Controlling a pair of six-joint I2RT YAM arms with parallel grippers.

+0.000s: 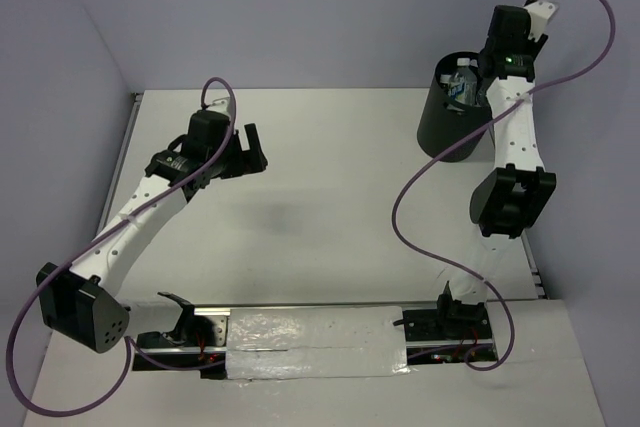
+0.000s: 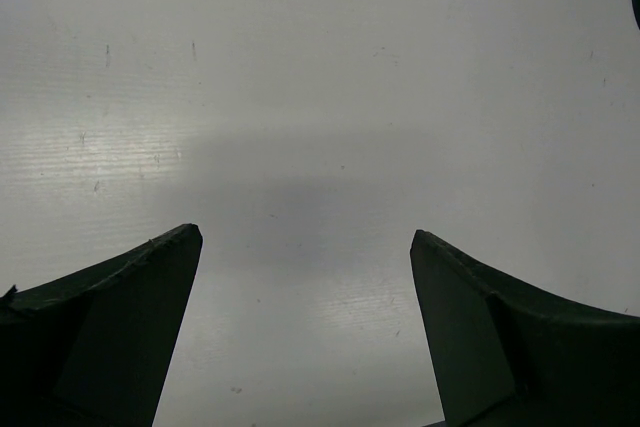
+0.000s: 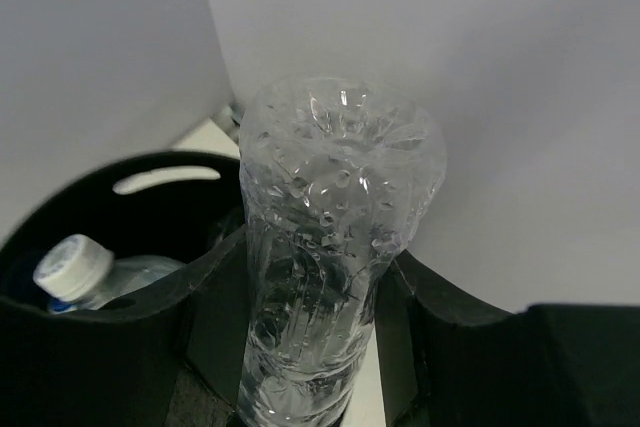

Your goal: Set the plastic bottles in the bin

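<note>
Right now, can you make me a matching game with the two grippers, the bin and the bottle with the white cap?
Things:
1 left gripper
2 right gripper
3 bin
4 white-capped bottle

States:
A black and round
B open over the bare table
C inside the bin
D shut on a clear bottle

Pairs: 1-B, 2-D, 3-A, 4-C

Bottle (image 3: 320, 247) near end cut off by btm edge.

Bright, even overhead light; soft shadow on table (image 2: 300, 197); sharp frames.
</note>
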